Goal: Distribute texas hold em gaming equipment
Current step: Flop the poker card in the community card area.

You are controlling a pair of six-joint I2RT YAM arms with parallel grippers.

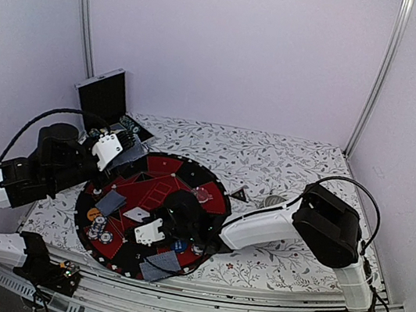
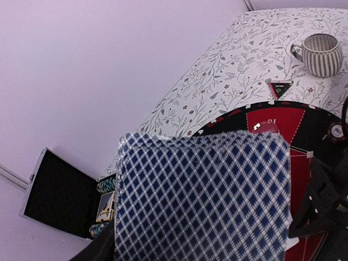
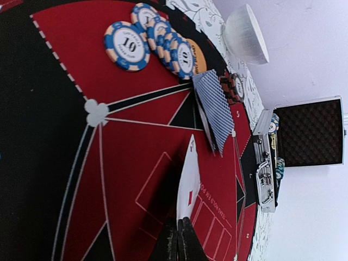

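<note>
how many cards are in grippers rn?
2. Checkered-back card in the left gripper, over the mat's far-left rim; white-face card pinched by the right gripper at mid-mat. Stacked extras could be hidden.

You can read "10" on the blue-and-cream chips [image 3: 126, 45] lying in a row near the rim of the round mat [image 3: 125, 103]. On a red wedge [image 2: 288, 130] at the mat's rim, a small white mark looks like "21", though it is blurred. The fine white print on the mat's red centre is too small to read.
</note>
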